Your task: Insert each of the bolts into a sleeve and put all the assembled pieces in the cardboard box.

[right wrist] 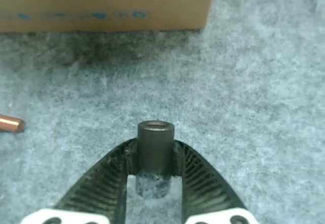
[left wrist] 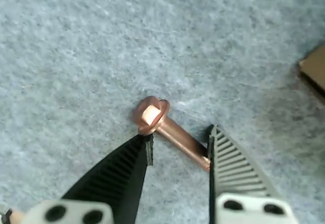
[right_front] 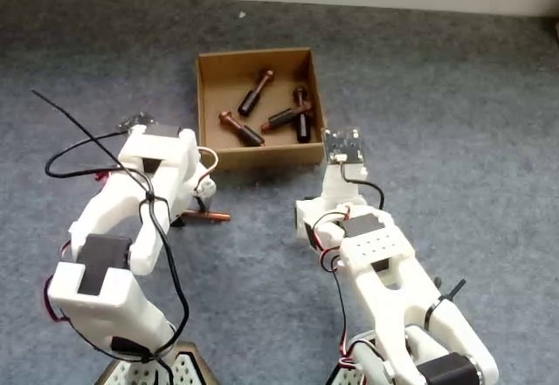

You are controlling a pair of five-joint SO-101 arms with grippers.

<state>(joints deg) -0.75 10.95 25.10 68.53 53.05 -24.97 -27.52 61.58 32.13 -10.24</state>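
While right jaws clench a sleeve [right wrist: 156, 150] over grey carpet [right wrist: 264, 107], left jaws gape.

I'm counting four assembled pieces [right_front: 256, 92] lying in the one cardboard box [right_front: 262, 155], out past the two grippers. One loose bolt [left wrist: 170, 131] is lying between the left gripper's [left wrist: 180, 138] parted jaws, and one sleeve [right wrist: 156, 142] is sitting pinched in the right gripper [right wrist: 155, 153].

Glossy copper-toned metal bolt [left wrist: 172, 131], matt dark sleeve [right wrist: 156, 150], smooth brown cardboard box [right_front: 262, 156], all on rough, fuzzy grey carpet [right_front: 454, 123].
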